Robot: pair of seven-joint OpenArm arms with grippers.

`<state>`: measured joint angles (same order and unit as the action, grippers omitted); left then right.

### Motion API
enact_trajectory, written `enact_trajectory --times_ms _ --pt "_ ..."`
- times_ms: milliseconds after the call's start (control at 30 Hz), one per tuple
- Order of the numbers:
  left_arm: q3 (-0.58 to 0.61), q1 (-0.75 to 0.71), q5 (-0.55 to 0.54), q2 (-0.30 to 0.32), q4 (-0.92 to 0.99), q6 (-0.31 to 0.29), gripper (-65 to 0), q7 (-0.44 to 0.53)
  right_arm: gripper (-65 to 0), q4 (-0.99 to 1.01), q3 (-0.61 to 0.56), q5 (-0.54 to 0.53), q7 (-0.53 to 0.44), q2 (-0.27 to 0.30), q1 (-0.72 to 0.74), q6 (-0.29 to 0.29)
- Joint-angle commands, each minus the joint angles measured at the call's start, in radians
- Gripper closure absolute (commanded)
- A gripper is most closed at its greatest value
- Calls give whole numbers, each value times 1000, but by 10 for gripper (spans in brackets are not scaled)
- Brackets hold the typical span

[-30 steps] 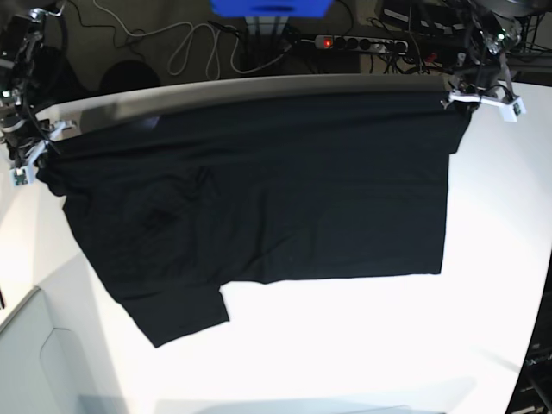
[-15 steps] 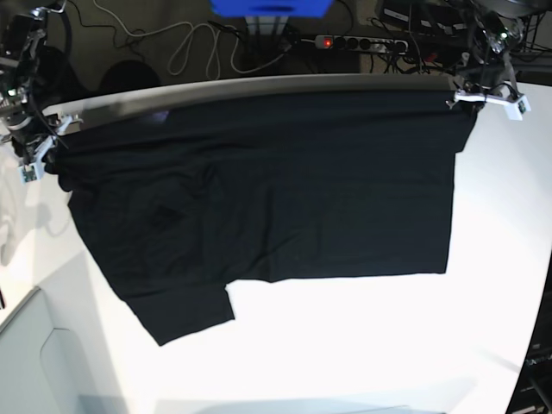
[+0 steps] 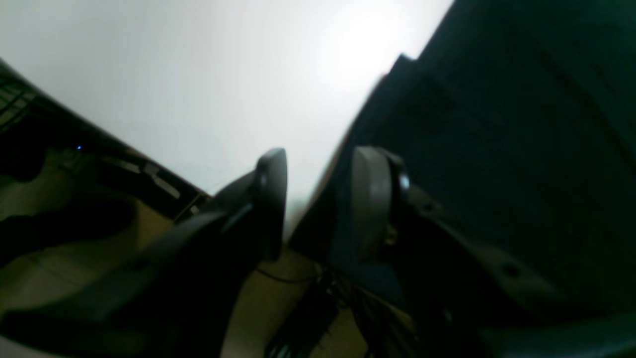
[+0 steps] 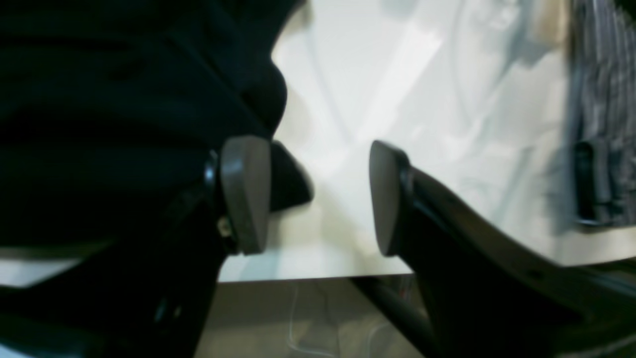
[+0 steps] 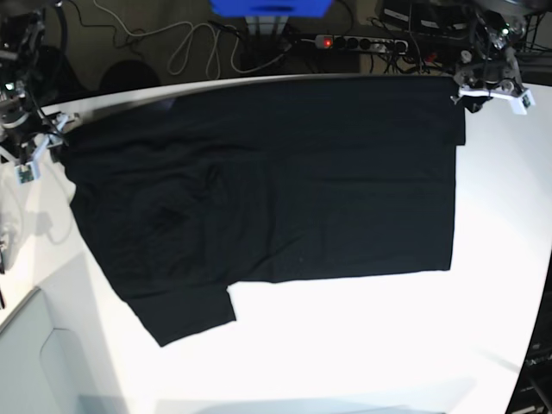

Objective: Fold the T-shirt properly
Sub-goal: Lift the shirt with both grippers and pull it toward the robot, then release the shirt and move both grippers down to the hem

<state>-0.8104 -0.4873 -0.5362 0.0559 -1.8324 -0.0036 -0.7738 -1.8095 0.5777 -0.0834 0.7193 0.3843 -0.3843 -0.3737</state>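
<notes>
while the black t-shirt (image 5: 276, 181) is lying spread out flat across the white counter (image 5: 371, 345), plain side up, both arms are sitting at its far corners. the cloth is reaching right to the far edge of the counter, with one short sleeve (image 5: 185, 315) sticking out toward the near side.

the left end effector (image 3: 318, 204) is hovering at the shirt's far corner on the base view's right (image 5: 492, 86). its jaws are standing apart with bare counter showing between them in the left wrist view, and one finger (image 3: 370, 199) is sitting over the dark fabric edge (image 3: 497, 149) without pinching it.

the right end effector (image 4: 310, 194) is hovering at the opposite far corner, at the base view's left (image 5: 34, 147). its jaws are gaping wide, with a dark corner of the shirt and white counter between them; the shirt's edge (image 4: 124, 99) is lying just behind one finger (image 4: 246, 191), and whether the two are touching is too blurred to tell.

beyond the counter's far edge, a power strip (image 5: 362, 41) with a red light and loose cables (image 5: 190, 47) are lying on the floor.
</notes>
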Motion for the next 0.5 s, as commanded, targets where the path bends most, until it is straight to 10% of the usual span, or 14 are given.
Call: enact_trajectory --times_ms 0,467 --pt "-7 -1 -6 12 -17 1 -216 17 -310 -42 15 -6 -16 15 -6 15" --pt "-40 34 -6 12 -105 1 -315 21 -312 -85 11 -6 39 3 34 15"
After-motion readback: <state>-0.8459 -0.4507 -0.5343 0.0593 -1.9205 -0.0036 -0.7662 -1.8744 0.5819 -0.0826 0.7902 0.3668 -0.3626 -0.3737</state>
